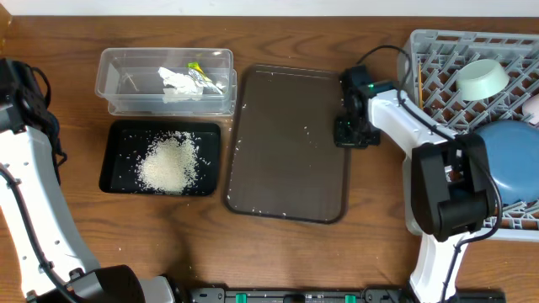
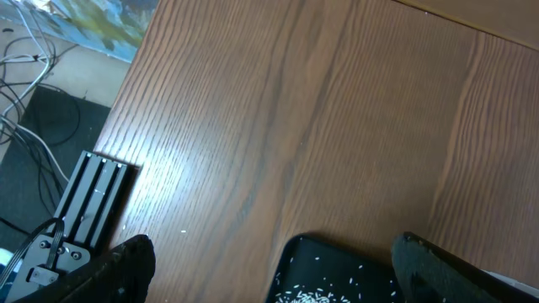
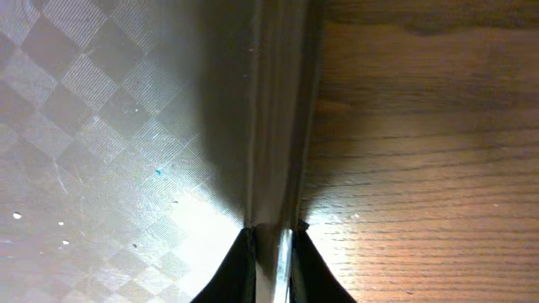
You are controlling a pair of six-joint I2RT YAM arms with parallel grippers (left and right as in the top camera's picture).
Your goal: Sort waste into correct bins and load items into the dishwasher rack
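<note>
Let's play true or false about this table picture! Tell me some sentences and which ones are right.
1. The rice pile lies in the black tray. True.
2. The crumpled paper is in the black tray too. False: it is in the clear tub.
3. The right gripper has its jaws on the brown tray's edge. True.
4. The blue plate lies on the brown tray. False: it is in the grey rack.
5. The green bowl sits in the rack. True.

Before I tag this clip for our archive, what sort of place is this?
Likely a robotics lab bench staged for dish clearing, not a real kitchen: a grey dishwasher rack and brown serving tray sit on a wooden table, and loose cables lie on the floor beside it.
</note>
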